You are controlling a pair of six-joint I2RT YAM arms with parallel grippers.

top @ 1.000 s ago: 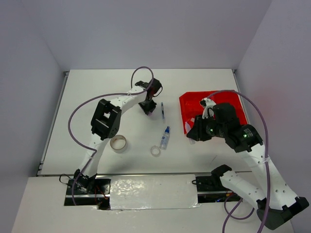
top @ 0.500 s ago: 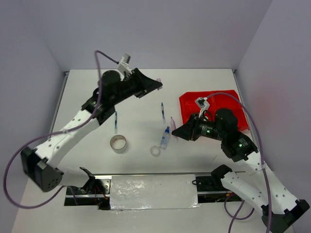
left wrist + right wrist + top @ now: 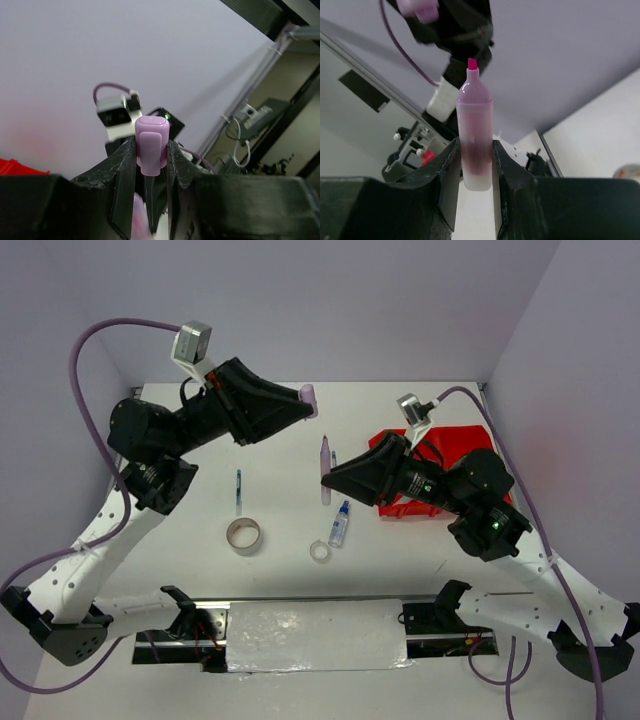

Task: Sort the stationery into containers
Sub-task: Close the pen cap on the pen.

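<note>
Change over the last second: left end effector (image 3: 303, 400) was low over the middle of the surface (image 3: 280, 440), and right end effector (image 3: 326, 480) sat at the near-left edge of the red tray (image 3: 465, 435). Now both are lifted and point at each other above the surface.

Left: jaws narrow, clamped on the sides of a lilac cap (image 3: 151, 145). Right: jaws narrow, clamped on the highlighter body (image 3: 475, 140), which is held roughly level with its pink chisel tip bare. Cap sits far-left of the body, the two well apart, not yet lined up.

My read: the highlighter gets recapped before it goes into a compartment, so this item is mid-handling and not sorted.

On the surface, outside the tray:
- left pen (image 3: 238, 490)
- centre pen (image 3: 334, 457), just right of the held body
- beige tape roll (image 3: 243, 535)
- clear tape ring (image 3: 319, 551)
- blue-capped bottle (image 3: 340, 524)

Most of the sort looks undone. The right arm covers much of the tray, so I can't tell what is in it.

Writing: faint vertical print on the barrel, looks like "deli", last letter unsure. Nothing else readable.
</note>
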